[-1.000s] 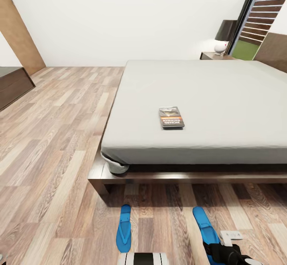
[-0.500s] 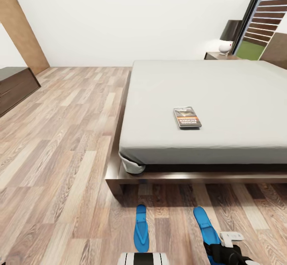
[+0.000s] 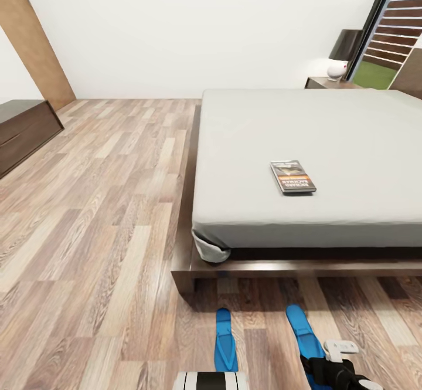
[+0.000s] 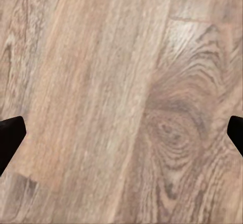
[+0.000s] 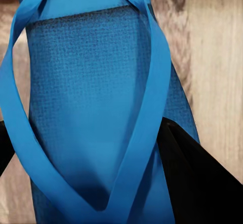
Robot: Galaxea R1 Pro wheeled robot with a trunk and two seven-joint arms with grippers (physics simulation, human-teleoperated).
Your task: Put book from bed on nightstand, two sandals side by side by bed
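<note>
Two blue sandals were just in front of the bed's foot: the left sandal on the wood-plank floor and the right sandal held in the right gripper, apart from each other and roughly parallel, their long axes running toward the bed. White walls closed the room behind, with a dark wooden dresser at the left and a nightstand beside the far corner of the bed, carrying a small white object too small to identify. The book rested flat on the pale mattress near its front edge, long axis pointing away from the robot and slightly angled, orange band toward the near end. Both sandals were cut off at the bottom of the head view, the right one partly behind the right gripper. In the right wrist view its dark fingers flanked the sandal's strap. The left gripper hung spread wide over bare planks, holding nothing.
</note>
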